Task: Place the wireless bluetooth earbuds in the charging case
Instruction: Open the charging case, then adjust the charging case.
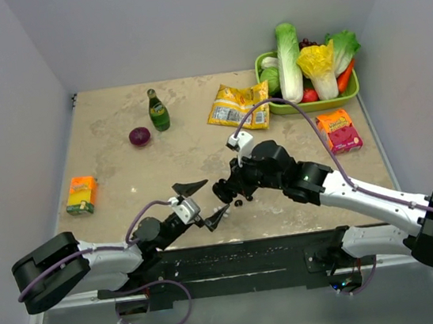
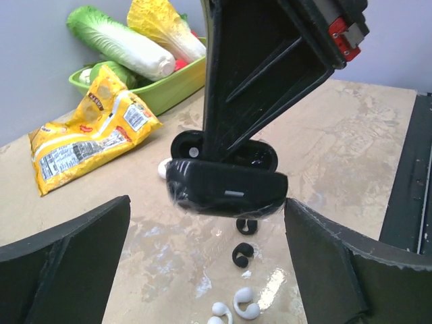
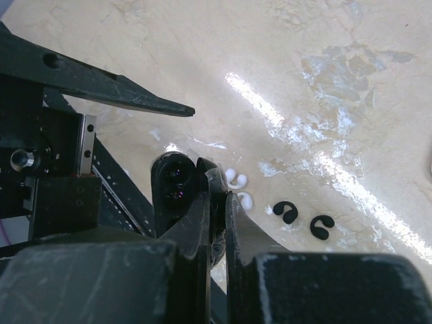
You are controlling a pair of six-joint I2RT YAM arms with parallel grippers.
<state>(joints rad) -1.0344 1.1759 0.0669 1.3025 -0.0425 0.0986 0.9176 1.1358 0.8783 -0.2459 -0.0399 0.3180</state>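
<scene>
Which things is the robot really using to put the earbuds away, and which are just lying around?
For the job: black charging case, open, pinched by the right gripper; two black earbuds on the table; left gripper, open. Can't tell: the white earbuds beside them.

Just lying about: green bottle, red onion, orange box, yellow snack bag, pink box, tray of vegetables.

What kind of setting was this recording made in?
Probably a lab robot test booth: plain walls box in the table, and staged props sit there: a vegetable tray, a snack bag, a bottle.
</scene>
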